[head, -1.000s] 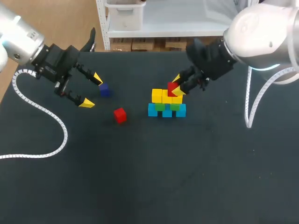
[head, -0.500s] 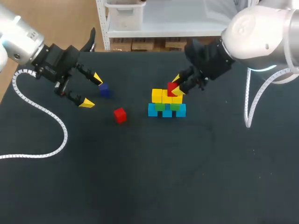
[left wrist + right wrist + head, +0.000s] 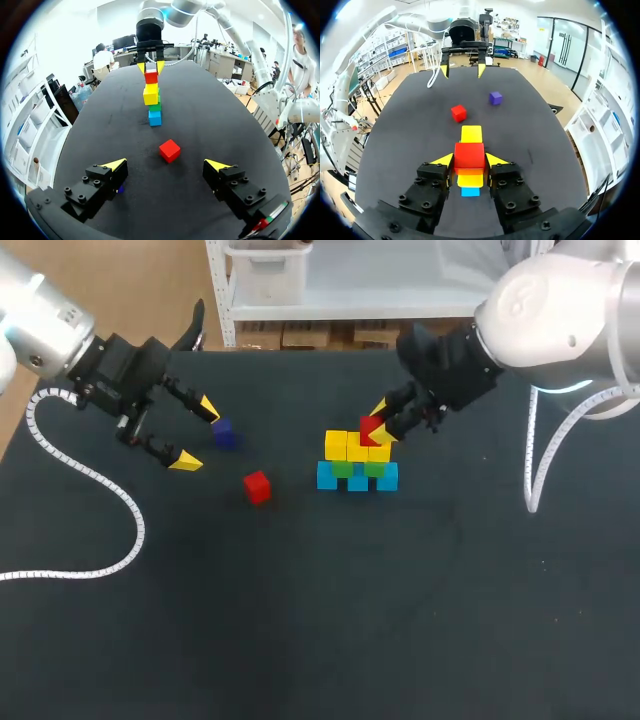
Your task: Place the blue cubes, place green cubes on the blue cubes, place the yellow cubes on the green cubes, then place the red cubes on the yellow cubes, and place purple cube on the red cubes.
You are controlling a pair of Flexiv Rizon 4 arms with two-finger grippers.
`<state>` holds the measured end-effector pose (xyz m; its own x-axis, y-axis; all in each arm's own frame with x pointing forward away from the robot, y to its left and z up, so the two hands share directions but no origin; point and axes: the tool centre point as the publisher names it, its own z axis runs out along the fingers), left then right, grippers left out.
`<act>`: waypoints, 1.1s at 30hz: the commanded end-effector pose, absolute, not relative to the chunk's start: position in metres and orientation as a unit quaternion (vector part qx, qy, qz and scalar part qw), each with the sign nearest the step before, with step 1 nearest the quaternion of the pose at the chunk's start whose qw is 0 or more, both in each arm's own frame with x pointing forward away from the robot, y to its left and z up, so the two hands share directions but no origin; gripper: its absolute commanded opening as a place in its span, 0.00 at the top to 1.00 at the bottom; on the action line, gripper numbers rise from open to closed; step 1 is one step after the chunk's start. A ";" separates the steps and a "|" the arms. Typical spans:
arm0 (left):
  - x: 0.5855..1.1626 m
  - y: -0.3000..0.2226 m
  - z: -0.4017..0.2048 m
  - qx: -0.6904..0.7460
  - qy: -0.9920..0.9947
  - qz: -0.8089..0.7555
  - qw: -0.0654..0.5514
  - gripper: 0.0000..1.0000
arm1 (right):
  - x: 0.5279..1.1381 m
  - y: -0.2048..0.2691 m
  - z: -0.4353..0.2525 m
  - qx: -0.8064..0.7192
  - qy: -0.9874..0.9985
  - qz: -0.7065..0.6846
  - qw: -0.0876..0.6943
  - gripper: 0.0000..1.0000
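Observation:
A stack stands mid-table: blue cubes (image 3: pixel 357 478) at the bottom, green cubes (image 3: pixel 343 468) on them, yellow cubes (image 3: pixel 348 447) on top. My right gripper (image 3: pixel 377 423) is shut on a red cube (image 3: pixel 369 430) at the top of the yellow layer's right part; in the right wrist view this red cube (image 3: pixel 469 155) sits between the fingers above a yellow cube (image 3: pixel 470 180). A second red cube (image 3: pixel 257 487) lies loose left of the stack. The purple cube (image 3: pixel 223 432) lies further left, beside my open left gripper (image 3: pixel 196 434).
A white coiled cable (image 3: pixel 95 480) trails over the table's left part from my left arm. Another cable (image 3: pixel 545 455) hangs at the right by my right arm. The dark tabletop (image 3: pixel 330 620) stretches toward the front edge.
The right arm has shifted very slightly to the left with the red cube still in its grip. The left arm and loose cubes have not moved.

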<state>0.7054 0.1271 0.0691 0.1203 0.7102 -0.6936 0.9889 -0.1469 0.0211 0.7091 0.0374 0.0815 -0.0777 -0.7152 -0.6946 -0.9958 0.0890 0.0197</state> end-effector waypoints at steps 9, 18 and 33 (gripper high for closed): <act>0.706 0.128 0.068 0.706 0.601 -0.277 0.253 0.00 | 0.710 0.038 0.081 -0.624 0.685 0.262 0.269 0.87; 0.706 0.128 0.068 0.706 0.601 -0.277 0.253 0.00 | 0.710 0.038 0.079 -0.623 0.686 0.262 0.268 0.78; 0.706 0.128 0.068 0.706 0.601 -0.277 0.253 0.00 | 0.710 0.038 0.078 -0.625 0.685 0.263 0.266 0.04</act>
<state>0.7054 0.1271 0.0691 0.1203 0.7102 -0.6936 0.9889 -0.1469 0.0211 0.7086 0.0379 0.0787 -0.0761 -0.7160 -0.6940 -0.9964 0.0809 0.0259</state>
